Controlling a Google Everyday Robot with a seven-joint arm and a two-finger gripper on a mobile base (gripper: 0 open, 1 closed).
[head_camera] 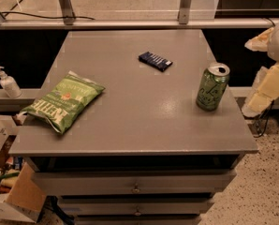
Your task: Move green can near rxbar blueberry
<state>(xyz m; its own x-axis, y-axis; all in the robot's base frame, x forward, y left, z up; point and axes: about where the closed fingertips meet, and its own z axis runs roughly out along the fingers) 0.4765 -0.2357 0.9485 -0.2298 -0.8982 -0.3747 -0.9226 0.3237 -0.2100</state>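
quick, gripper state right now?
Gripper: open; it sits at the right edge, beside the table, apart from the green can.
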